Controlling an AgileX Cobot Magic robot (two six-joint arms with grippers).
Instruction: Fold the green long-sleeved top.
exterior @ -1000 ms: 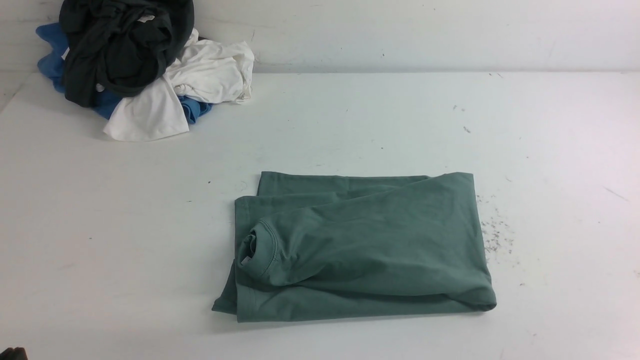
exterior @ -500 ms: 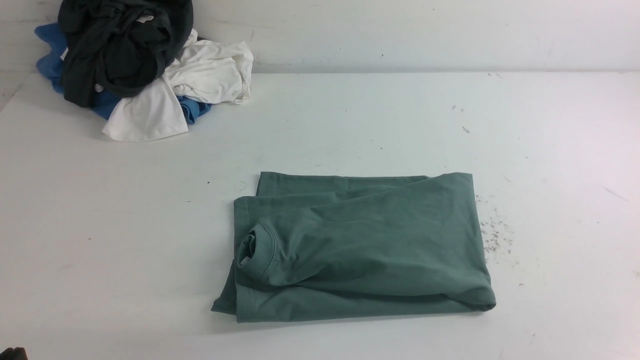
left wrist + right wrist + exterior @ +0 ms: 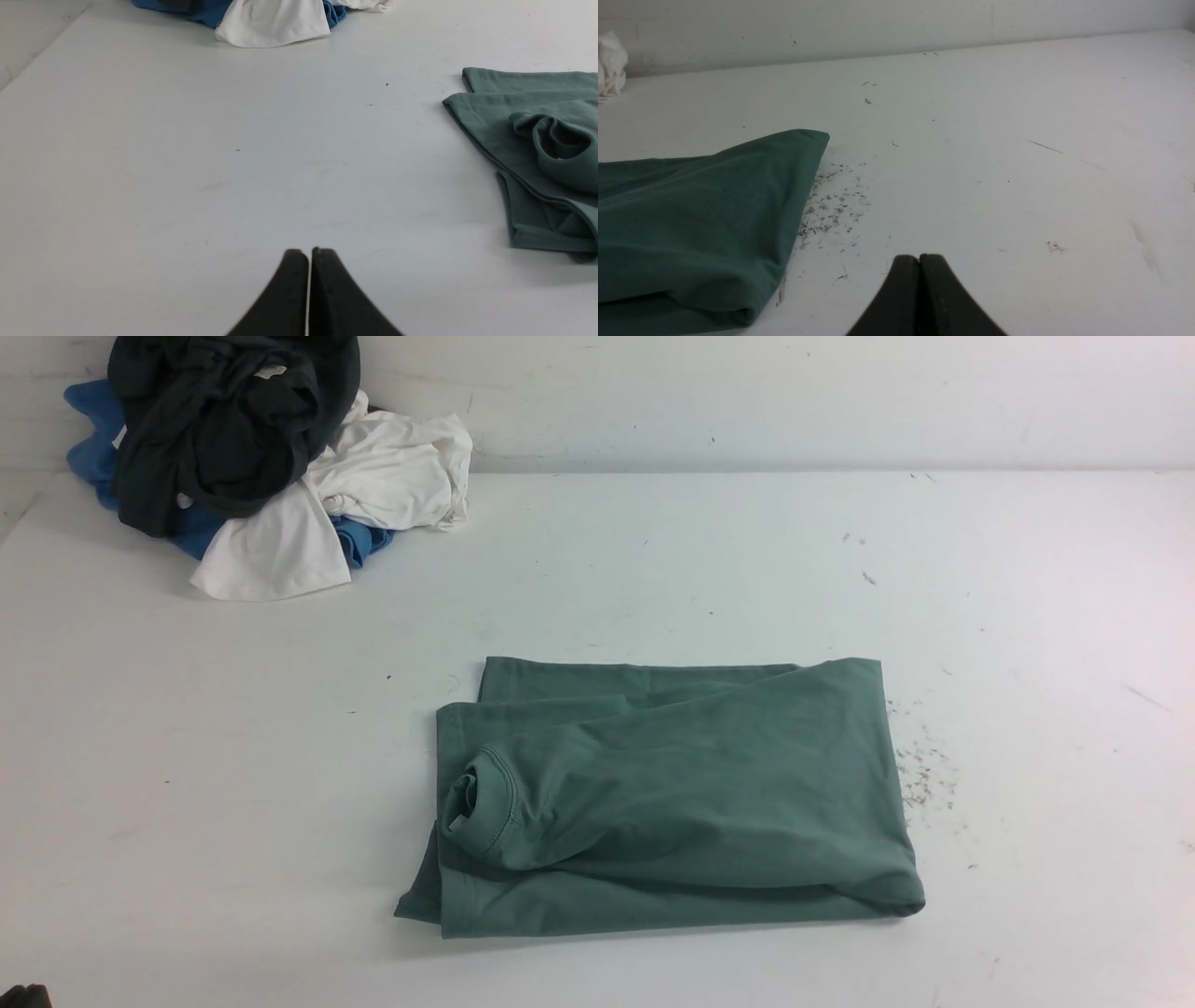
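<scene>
The green long-sleeved top (image 3: 672, 793) lies folded into a flat rectangle in the middle of the white table (image 3: 653, 551), its ribbed neck (image 3: 481, 803) facing the robot's left. From the left wrist camera the top (image 3: 537, 154) shows well off to one side of my left gripper (image 3: 309, 252), which is shut on nothing above bare table. My right gripper (image 3: 920, 256) is shut and empty too, off to the right of the top's (image 3: 691, 219) folded edge. Only a dark scrap of the left arm (image 3: 23, 996) shows in the front view's near left corner.
A heap of black (image 3: 229, 425), white (image 3: 373, 476) and blue (image 3: 93, 448) garments sits at the table's far left by the white back wall (image 3: 794, 392). Dark lint specks (image 3: 924, 775) lie on the table just right of the top.
</scene>
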